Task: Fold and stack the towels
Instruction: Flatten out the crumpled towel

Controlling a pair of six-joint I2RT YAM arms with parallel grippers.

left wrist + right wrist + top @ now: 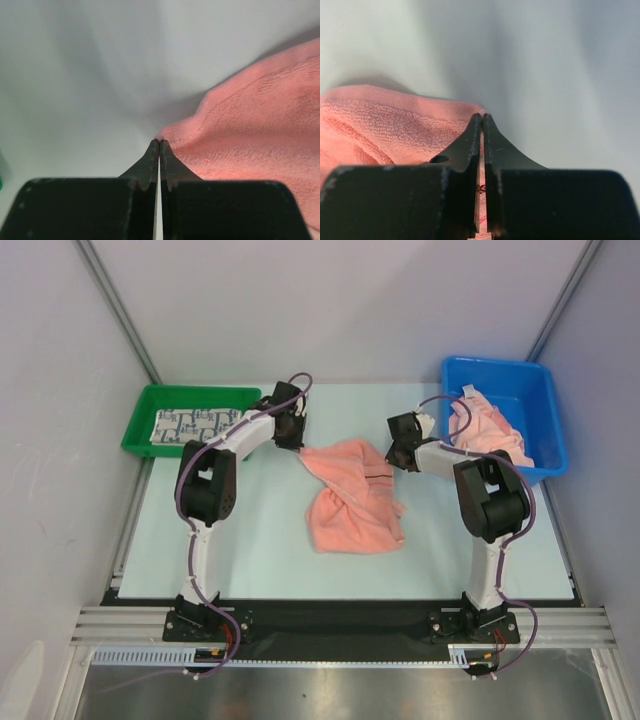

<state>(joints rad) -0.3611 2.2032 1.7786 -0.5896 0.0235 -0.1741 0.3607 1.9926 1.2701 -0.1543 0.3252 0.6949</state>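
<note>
Spreading step, likely: salmon-pink towel [355, 505] corners clamped in closed left pincer [159, 143] and right pincer [482, 118]; next, outward stretch needed.

the left arm [245, 435] covers one end of the patterned towel [190, 425] in the green tray [190, 392] — both wrist views cut the salmon towel [260, 130] off at their edges, the table [75, 75] behind blurred.

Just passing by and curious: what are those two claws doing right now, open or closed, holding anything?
Left gripper: closed, pinching a corner of the pink towel.
Right gripper: closed, pinching the same towel's opposite corner.
</note>
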